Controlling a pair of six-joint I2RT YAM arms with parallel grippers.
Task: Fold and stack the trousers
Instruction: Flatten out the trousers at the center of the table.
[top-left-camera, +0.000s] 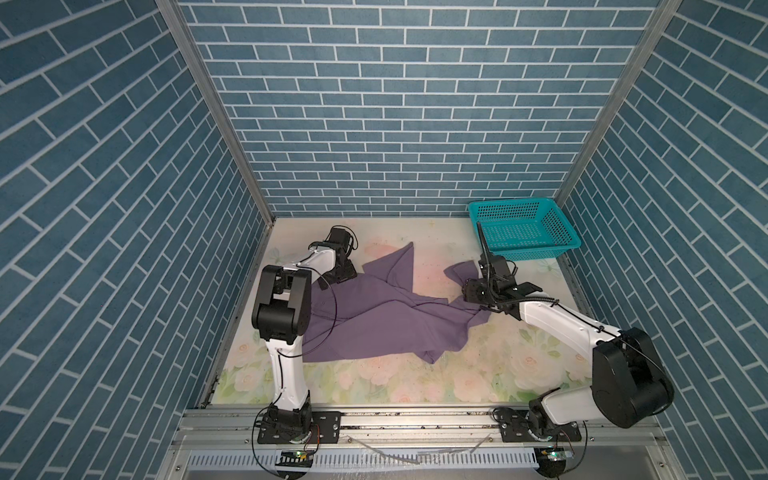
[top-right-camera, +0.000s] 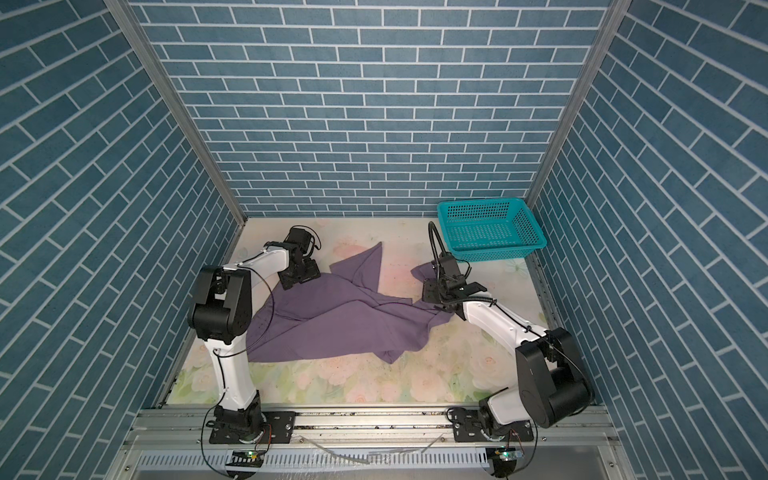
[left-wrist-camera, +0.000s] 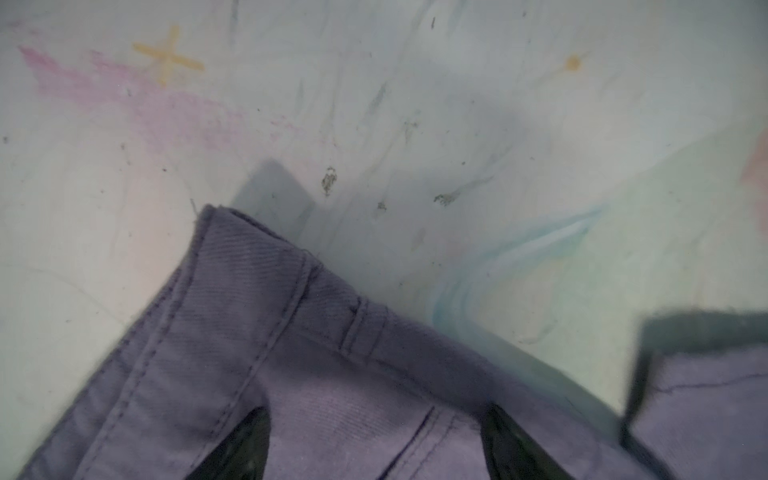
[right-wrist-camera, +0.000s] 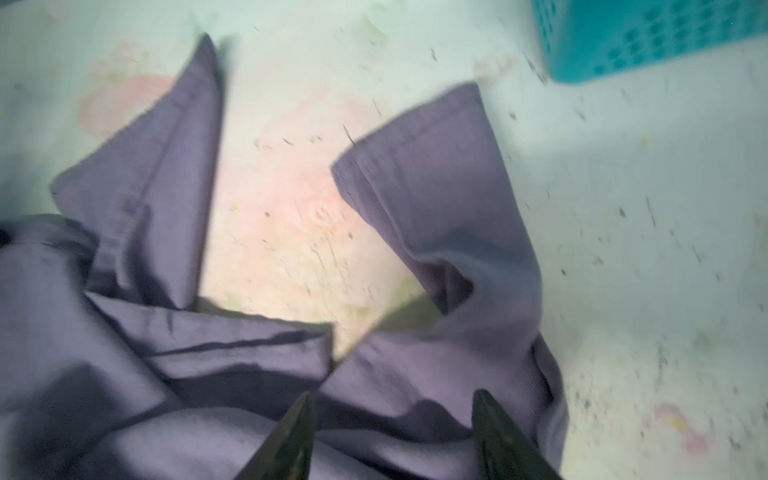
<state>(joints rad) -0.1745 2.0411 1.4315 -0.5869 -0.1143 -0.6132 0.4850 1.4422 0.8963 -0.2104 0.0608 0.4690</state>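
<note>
Nothing is folded yet: the trousers (top-left-camera: 374, 320) lie crumpled across the table (top-left-camera: 415, 382), one leg end near the basket (top-left-camera: 536, 249). My left gripper (left-wrist-camera: 376, 409) hovers spread wide over the waistband corner and my right gripper (right-wrist-camera: 392, 395) gapes above a leg, neither holding cloth; flattening, folding and stacking all remain

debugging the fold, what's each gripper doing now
left gripper: open, over the trousers
right gripper: open, over the trousers
</note>
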